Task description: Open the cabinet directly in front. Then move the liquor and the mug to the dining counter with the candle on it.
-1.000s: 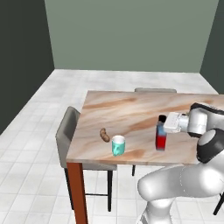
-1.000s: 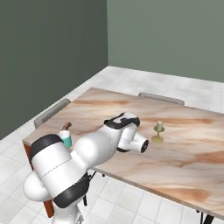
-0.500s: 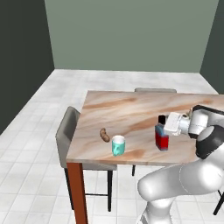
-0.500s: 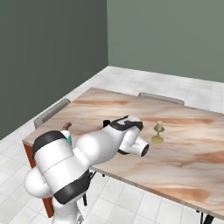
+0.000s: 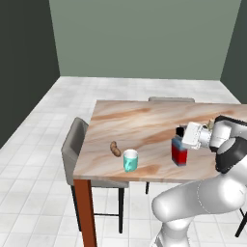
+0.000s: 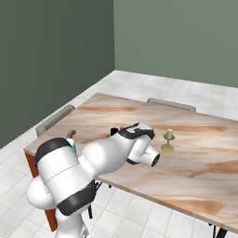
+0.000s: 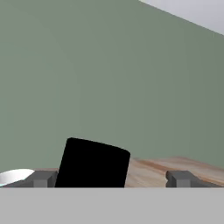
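Marble-patterned beige-brown counter on reddish-brown legs, grey chairs tucked along its left and far sides. Standing upright near its near edge: liquor, red lower body and blue upper part showing. Teal mug left of it, well apart, also upright near the near edge; small brown lumpy item just beside the mug, slightly farther in. Olive-gold candle seen from the right base camera, farther right on the counter beyond the white wrist. Claw spread wide, dark fingertips either side of the bottle's black cap with clear gaps, pinching nothing. From the left base camera, claw hangs just right of the bottle top, about level with it.
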